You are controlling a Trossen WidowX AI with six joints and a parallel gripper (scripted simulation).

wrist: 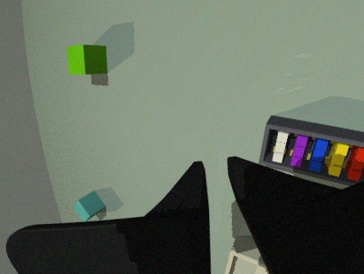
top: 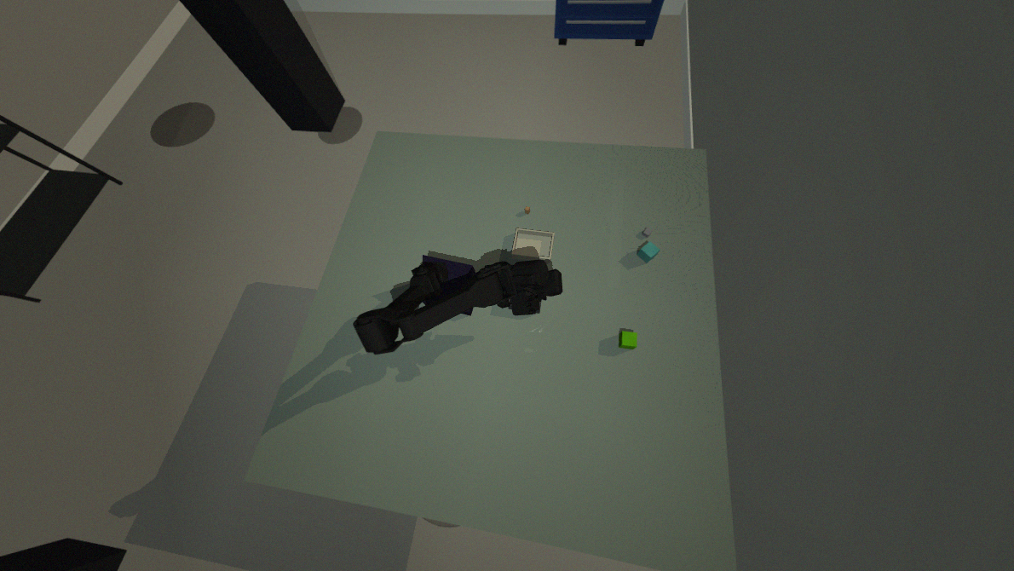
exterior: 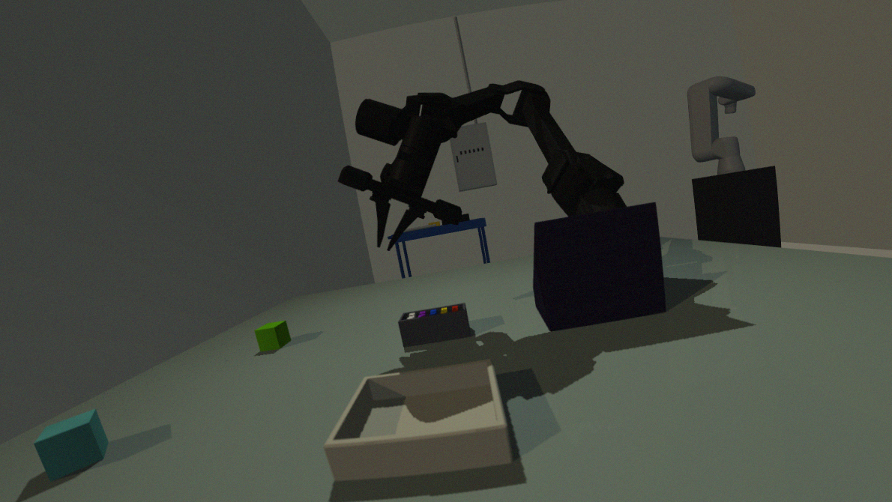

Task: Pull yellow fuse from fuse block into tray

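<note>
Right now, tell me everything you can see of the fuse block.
The fuse block is a small dark grey box with plain matte walls, resting flat on the green table between the tray and the arm's dark pedestal. One row of five fuses stands in its top: white, purple, blue, the yellow fuse, then red. All are still seated. Nothing else touches it; the gripper hangs well above, nearly closed and holding nothing.

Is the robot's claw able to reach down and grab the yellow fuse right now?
Probably yes, but not as it stands. The gripper hangs high above the fuse block with nothing between them. Its fingers are nearly shut and empty, so it must open first. The yellow fuse sits tight between the blue fuse and red fuse.
</note>
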